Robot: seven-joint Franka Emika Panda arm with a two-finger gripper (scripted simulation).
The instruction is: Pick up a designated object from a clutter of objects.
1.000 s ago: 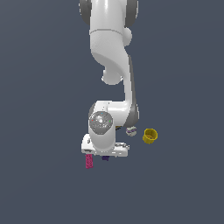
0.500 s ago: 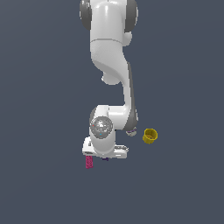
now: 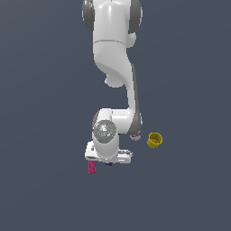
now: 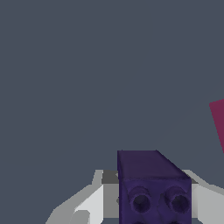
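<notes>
The pincer sits low over the clutter — dark purple block between its fingers, grip unclear; pink brick just beside.

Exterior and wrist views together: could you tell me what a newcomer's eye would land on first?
The white arm dominates the exterior view, reaching from the top down over the clutter. In the wrist view a purple block fills the space between the gripper fingers, with a pink brick at the edge. A yellow cup stands apart at the exterior view's right.
</notes>
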